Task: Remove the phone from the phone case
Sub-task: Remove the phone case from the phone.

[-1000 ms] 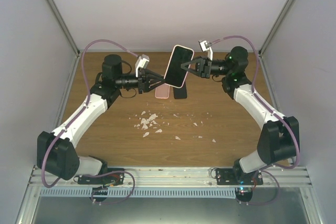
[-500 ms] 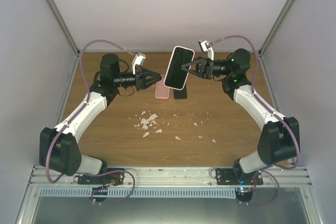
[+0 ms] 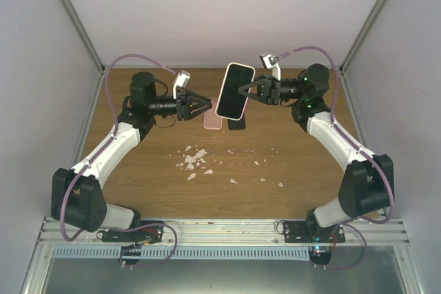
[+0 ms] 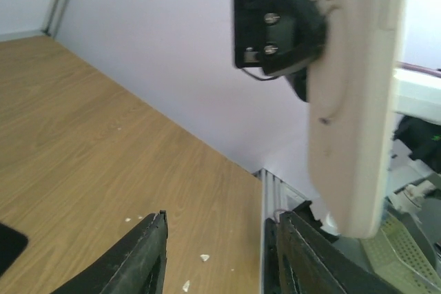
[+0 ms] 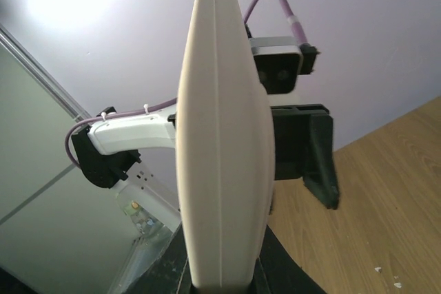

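Observation:
A phone with a dark screen in a pale pink case (image 3: 233, 91) hangs in the air above the back of the table, tilted on end. My right gripper (image 3: 243, 90) is shut on its right edge. In the right wrist view the case's edge (image 5: 224, 142) rises between my fingers, with the gripper (image 5: 224, 277) clamped at its base. My left gripper (image 3: 207, 105) is open and empty, just left of the phone and apart from it. In the left wrist view the case's back (image 4: 351, 101) stands up and to the right of my open gripper (image 4: 222, 219).
A second pink case (image 3: 213, 121) and a black phone-like slab (image 3: 236, 122) lie side by side on the wooden table (image 3: 310, 170) under the held phone. Small white scraps (image 3: 195, 160) are scattered in the table's middle. Grey walls enclose the table.
My left gripper has drawn back to the left, away from the phone's lower edge, and stays open. The right gripper has shifted the cased phone slightly to the front.

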You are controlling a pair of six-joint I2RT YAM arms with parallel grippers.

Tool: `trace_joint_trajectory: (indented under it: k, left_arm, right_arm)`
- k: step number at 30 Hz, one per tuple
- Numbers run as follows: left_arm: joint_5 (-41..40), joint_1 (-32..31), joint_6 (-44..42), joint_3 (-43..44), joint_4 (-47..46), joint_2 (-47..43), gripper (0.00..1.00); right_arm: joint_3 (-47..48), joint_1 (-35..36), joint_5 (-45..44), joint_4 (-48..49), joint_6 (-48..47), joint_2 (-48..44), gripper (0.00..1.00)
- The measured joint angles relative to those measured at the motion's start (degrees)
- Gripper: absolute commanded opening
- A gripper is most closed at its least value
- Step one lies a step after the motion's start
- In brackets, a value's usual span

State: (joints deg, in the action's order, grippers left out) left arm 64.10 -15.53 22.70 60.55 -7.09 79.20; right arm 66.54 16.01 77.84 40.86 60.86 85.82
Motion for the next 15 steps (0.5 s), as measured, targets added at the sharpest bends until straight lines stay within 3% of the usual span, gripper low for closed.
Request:
trace_joint_trajectory:
  k: [8,15]
  left_arm:
    - [5.2,-1.0,2.9,-1.4,-4.7,-2.6,0.51]
    - [5.3,-2.8,1.7,-1.3,-3.7,-2.7,0.49]
  right_arm:
    - [0.0,0.0,-1.0,-2.2,-1.5,0.0,0.01]
    - [0.0,0.0,-1.3,-2.9,-2.1,0.0,0.00]
